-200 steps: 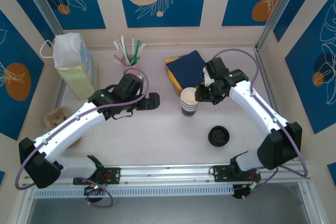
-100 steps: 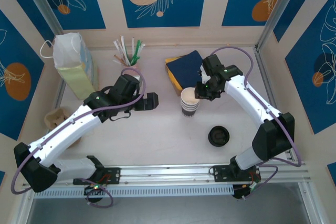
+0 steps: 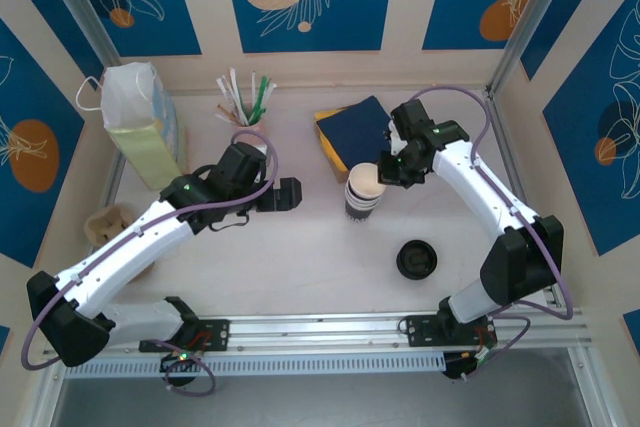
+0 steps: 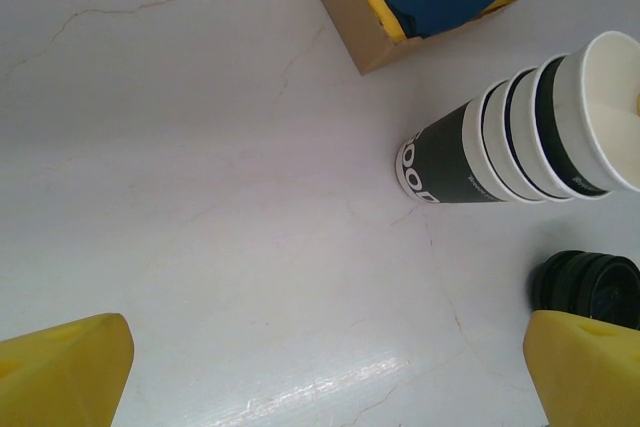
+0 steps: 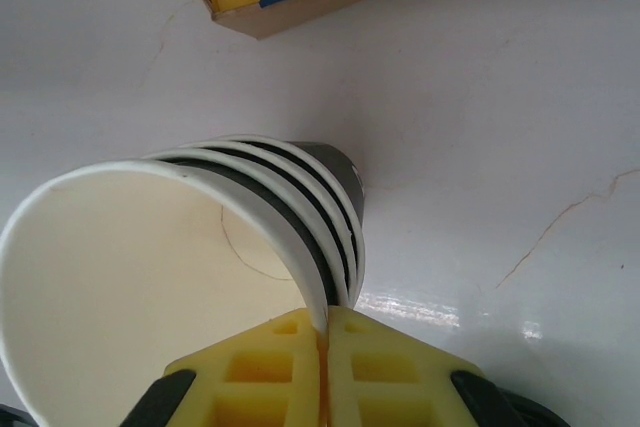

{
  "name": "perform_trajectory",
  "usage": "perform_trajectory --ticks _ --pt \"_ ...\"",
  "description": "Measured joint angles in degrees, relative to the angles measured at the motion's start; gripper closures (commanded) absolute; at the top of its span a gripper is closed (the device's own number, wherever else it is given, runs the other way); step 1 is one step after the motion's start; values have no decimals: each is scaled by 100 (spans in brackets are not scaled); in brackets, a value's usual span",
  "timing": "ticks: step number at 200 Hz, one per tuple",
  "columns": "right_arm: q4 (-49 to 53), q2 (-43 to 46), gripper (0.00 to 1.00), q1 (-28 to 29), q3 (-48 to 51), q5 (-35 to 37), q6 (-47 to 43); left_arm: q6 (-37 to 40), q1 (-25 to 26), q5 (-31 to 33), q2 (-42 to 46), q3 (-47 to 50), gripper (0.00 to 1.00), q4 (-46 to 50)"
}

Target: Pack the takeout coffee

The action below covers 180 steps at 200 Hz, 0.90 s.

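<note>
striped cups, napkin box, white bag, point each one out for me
striped cups (image 3: 362, 197): top view, side of the stack
napkin box (image 4: 358, 35): left wrist view, cardboard wall
white bag (image 3: 130, 97): top view, upper white part

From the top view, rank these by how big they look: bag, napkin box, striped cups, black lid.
1. bag
2. napkin box
3. striped cups and black lid: they look about alike, so I leave them unranked. The cups stand taller, nearer the camera, which makes them look bigger.
</note>
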<state>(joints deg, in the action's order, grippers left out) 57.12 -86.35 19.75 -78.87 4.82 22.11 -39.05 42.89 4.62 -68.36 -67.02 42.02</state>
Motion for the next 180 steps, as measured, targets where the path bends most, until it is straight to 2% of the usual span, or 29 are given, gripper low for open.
perform_trajectory --ticks 73,121,180 --pt "339 306 93 -26 -492 -74 2 63 0 42 -269 -227 0 -46" --pt "605 468 93 13 -1075 -52 50 144 0 334 -256 -354 0 -55" --pt "743 422 93 728 -1985 -15 199 -2 0 1126 446 -219 0 125"
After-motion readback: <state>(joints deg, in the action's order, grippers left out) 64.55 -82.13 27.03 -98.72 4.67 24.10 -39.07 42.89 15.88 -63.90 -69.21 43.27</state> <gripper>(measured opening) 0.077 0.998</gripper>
